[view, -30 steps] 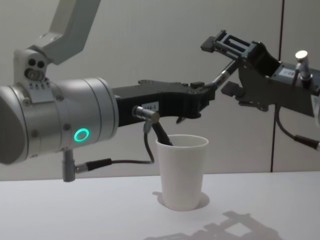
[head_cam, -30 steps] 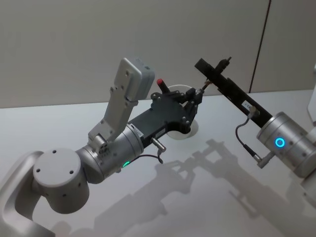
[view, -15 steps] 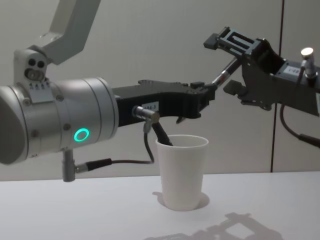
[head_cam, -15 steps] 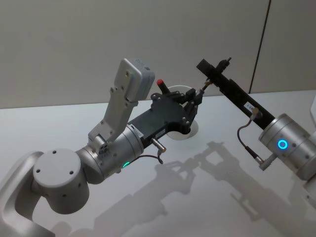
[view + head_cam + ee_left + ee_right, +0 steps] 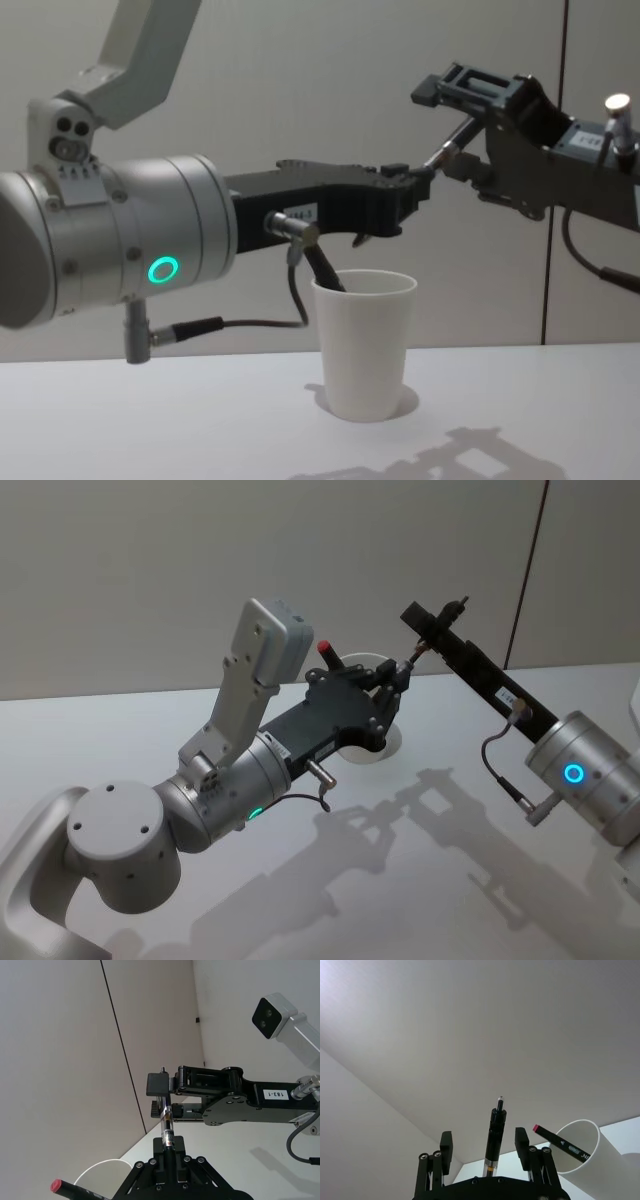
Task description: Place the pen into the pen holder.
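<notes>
A slim silver-and-black pen [image 5: 166, 1121] is held at a slant above the white pen holder [image 5: 365, 345]. My left gripper [image 5: 167, 1152] is shut on one end of it. My right gripper [image 5: 483, 1136] stands open around the other end, its fingers [image 5: 446, 1143] clear of the pen [image 5: 495, 1135] on both sides. In the chest view the pen [image 5: 450, 152] bridges the left gripper [image 5: 415, 182] and the right gripper [image 5: 450, 125], above and just right of the cup. A dark marker with a red cap [image 5: 560, 1145] leans inside the pen holder [image 5: 585, 1157].
The cup stands on a plain white table [image 5: 150, 420] near a grey wall [image 5: 150, 570]. My left arm's large forearm [image 5: 120, 250] crosses the left side of the chest view. The right arm [image 5: 580, 775] reaches in from the right.
My right gripper has begun to close around the pen. The left gripper, the pen and the cup have stayed put.
</notes>
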